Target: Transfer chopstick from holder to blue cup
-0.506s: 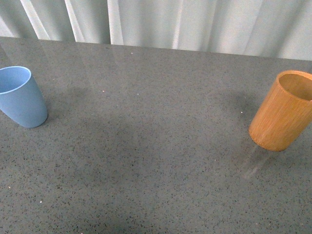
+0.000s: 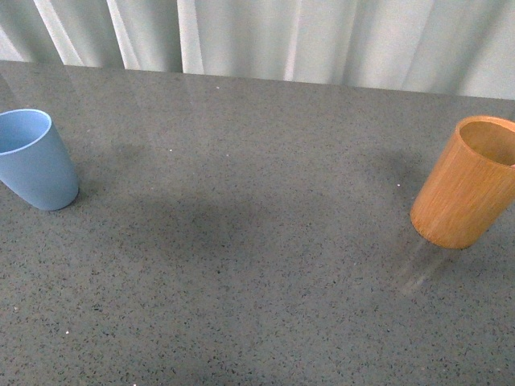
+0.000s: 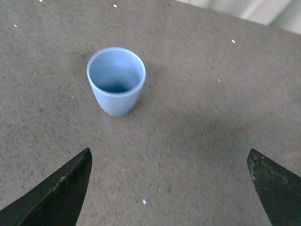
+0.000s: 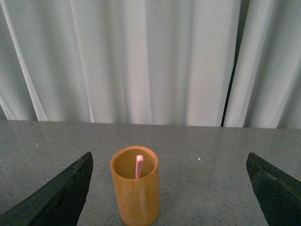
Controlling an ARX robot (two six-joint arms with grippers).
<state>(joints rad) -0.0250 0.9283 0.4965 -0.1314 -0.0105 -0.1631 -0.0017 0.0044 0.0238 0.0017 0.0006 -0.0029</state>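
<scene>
In the front view, the pale blue plastic cup stood at nine o'clock on the grey speckled tabletop, with the cylindrical bamboo holder well apart at three o'clock (both upright). In the left wrist view, the left gripper hung spread wide, holding nothing, above the cup. In the right wrist view, the right gripper was likewise splayed and unladen, facing the holder, inside which the pink chopstick stood.

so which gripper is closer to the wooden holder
Right. The right gripper, open, points level over the wooden holder; the left gripper, open, points at the blue cup on the far side from it.
</scene>
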